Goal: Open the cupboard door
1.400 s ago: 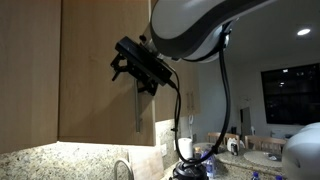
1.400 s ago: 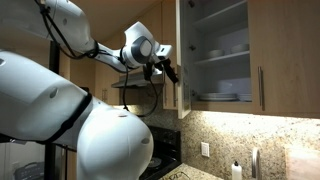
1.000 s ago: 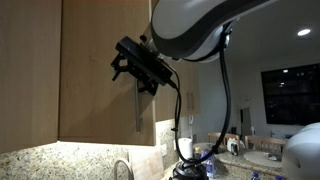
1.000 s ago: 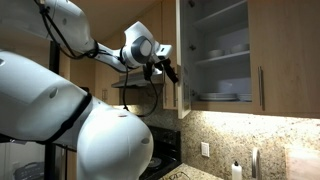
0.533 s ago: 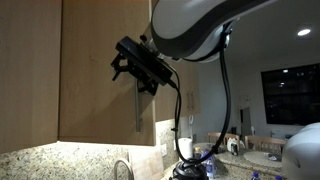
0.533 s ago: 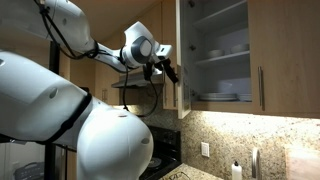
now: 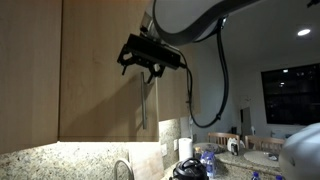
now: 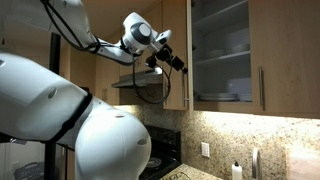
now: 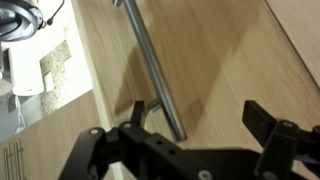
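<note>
The cupboard door (image 7: 95,70) is light oak with a slim silver bar handle (image 7: 141,100) near its right edge. In an exterior view it stands swung out from the cabinet (image 8: 175,88). My gripper (image 7: 150,68) hangs at the top of the handle, also seen in an exterior view (image 8: 172,62). In the wrist view the door face (image 9: 230,50) fills most of the frame. The handle (image 9: 150,60) runs down it, and its end lies between my open gripper's fingers (image 9: 197,112), nearer the left finger. The jaws hold nothing.
The open cabinet shows shelves with white dishes (image 8: 225,45). A narrower matching door (image 8: 270,60) is beside it. Below are a granite backsplash (image 7: 60,158), a faucet (image 7: 122,168), bottles on the counter (image 7: 205,160) and a range hood (image 8: 135,85).
</note>
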`<state>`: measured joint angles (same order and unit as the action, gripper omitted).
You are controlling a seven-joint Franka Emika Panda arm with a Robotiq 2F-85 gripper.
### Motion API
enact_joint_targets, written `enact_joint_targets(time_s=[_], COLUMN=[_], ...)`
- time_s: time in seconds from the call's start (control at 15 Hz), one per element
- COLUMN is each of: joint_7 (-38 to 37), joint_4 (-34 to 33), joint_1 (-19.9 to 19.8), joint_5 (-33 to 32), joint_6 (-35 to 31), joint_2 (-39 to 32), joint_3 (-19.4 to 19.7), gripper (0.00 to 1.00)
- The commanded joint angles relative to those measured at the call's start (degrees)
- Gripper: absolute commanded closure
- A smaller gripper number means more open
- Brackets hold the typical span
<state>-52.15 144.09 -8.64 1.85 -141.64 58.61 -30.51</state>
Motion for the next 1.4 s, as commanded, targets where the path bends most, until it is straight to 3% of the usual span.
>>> enact_joint_targets(time_s=[0.0, 0.2, 0.53, 1.13, 1.33], joint_7=[9.12, 17.48, 26.45, 26.93, 29.88], joint_4=[-2.87, -3.25, -1.79, 3.65, 6.79], joint_1=[1.17, 2.83, 4.38, 3.90, 5.81], joint_5=[-6.69, -9.37, -8.30, -3.57, -0.44], joint_6=[2.55, 2.27, 0.82, -6.11, -8.86], joint_2=[-0.70, -0.30, 2.82, 8.99, 10.71], joint_3=[3.99, 6.81, 10.46, 19.50, 25.78], gripper=[0.00, 0.00, 0.00, 0.00, 0.00])
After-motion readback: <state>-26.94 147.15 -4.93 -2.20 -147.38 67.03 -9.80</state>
